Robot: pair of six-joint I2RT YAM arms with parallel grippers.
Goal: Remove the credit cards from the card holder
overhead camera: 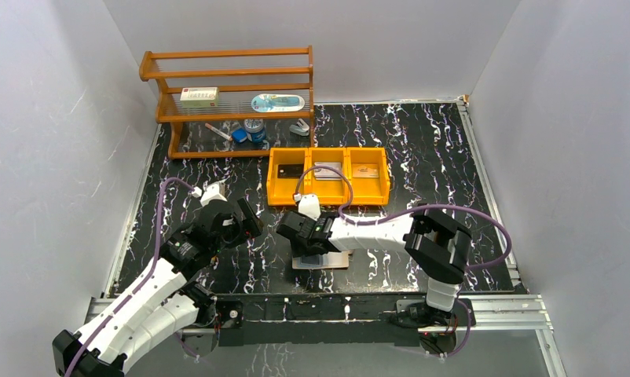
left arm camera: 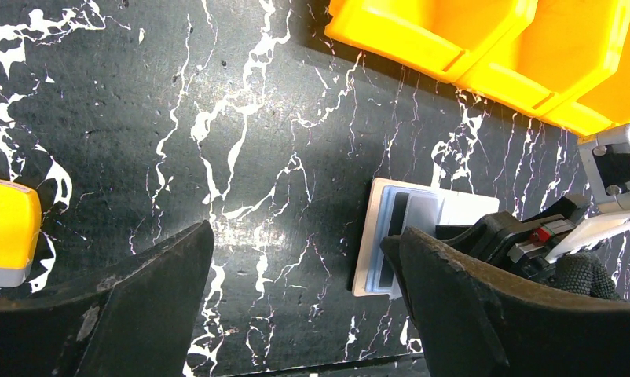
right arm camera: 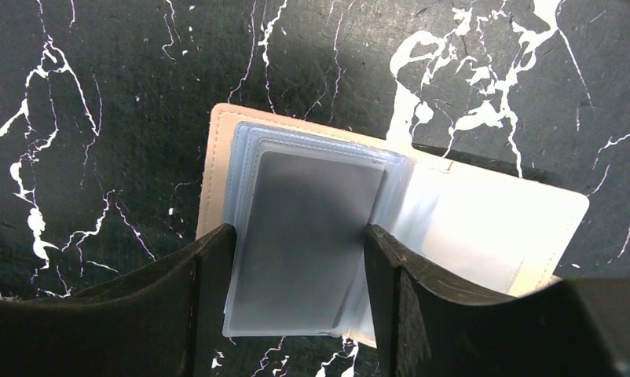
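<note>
Counting the cards gives four. A black card [overhead camera: 290,167], a grey-silver card [overhead camera: 326,167] and a brownish card [overhead camera: 364,169] lie one to a compartment in the orange tray [overhead camera: 327,201]. A fourth card [right arm camera: 308,259], grey, sits in the top plastic sleeve [right arm camera: 245,157] of the card holder [right arm camera: 524,228]. Besides these there are one holder, one tray of three compartments, two grippers and one wooden shelf [overhead camera: 225,75] at the back left.

The holder lies spread open on the black marbled table [overhead camera: 430,149], near its front edge. It is in front of the tray and apart from it, with a strip of bare marble between them. The right gripper [right arm camera: 300,232] is down over the holder, one finger against each long side of the sleeve that holds the fourth card. Whether the fingers pinch it or only flank it I cannot tell. The left gripper [left arm camera: 300,236] is released, its jaws wide with only tabletop between them. The holder's nearer edge lies just beside the finger on the right of that view. A broad stretch of marble runs from this gripper to the left wall.

From above, the right gripper covers most of the holder and only its near edge shows. The right wrist view shows most closely the stacked bluish sleeves and the card inside. The left wrist view catches the holder's edge and the tray's front wall, but none of the tray's cards.
</note>
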